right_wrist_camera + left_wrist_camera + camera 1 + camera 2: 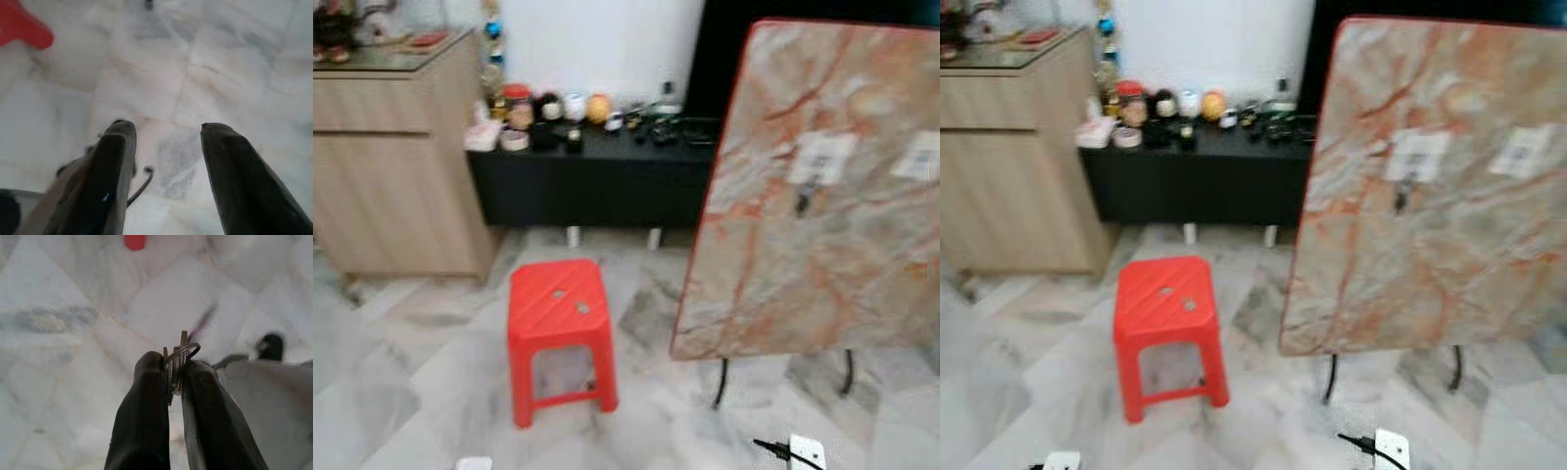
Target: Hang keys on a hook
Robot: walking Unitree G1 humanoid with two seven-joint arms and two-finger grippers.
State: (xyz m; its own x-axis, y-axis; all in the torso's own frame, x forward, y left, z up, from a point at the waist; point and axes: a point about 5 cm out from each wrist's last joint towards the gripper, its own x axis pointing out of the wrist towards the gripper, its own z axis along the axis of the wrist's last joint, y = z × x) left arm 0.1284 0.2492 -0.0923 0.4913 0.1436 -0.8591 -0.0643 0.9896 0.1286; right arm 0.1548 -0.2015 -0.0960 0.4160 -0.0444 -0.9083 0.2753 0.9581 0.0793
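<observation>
We see the left gripper with fingers clamped on the keys, the right gripper with fingers apart; a red stool at 11 o'clock, a tilted marble tabletop at 2 o'clock bearing a small dark bunch of keys.

My head stereo pair faces forward-down, both eyes sharing the red stool and tilted tabletop, wrist cameras aimed close at marble floor.

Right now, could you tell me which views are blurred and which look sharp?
Both eye views are softly blurred: the red stool and the marble board lack crisp edges. Left wrist view: fingers and key ring fairly sharp, floor soft. Right wrist view: open fingers fairly sharp, floor soft.
</observation>
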